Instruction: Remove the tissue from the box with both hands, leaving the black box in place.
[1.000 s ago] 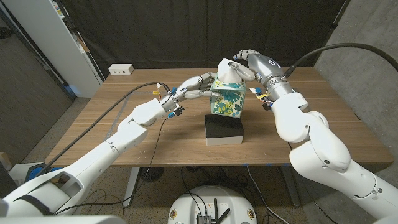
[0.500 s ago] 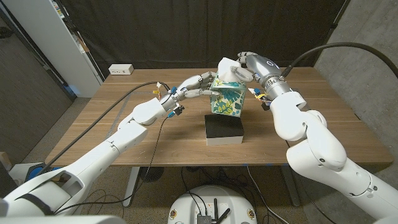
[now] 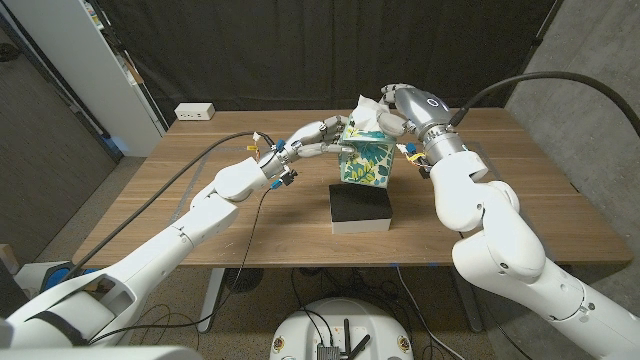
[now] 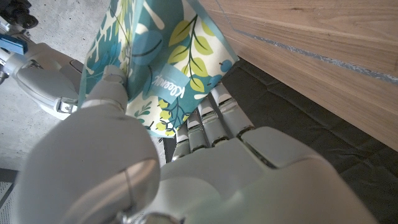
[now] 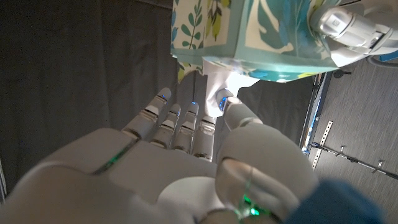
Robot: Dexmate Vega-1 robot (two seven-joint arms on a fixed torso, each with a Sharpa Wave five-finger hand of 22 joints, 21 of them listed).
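Above the wooden table [image 3: 200, 215], just behind the black box [image 3: 360, 209], the leaf-patterned tissue box [image 3: 366, 160] is gripped by the left hand [image 3: 312, 137], while its light, soft, easily torn tissue [image 3: 364, 112] is near the opening, with the right hand [image 3: 400, 110] closing around it.

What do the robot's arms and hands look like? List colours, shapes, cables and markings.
Both arms are glossy white rounded shells. The left hand and right hand are silver-grey metal with segmented fingers. Thick black cables run along each arm. Small blue and yellow fittings sit at the wrists. Blue lights glow on the right hand's fingertips.
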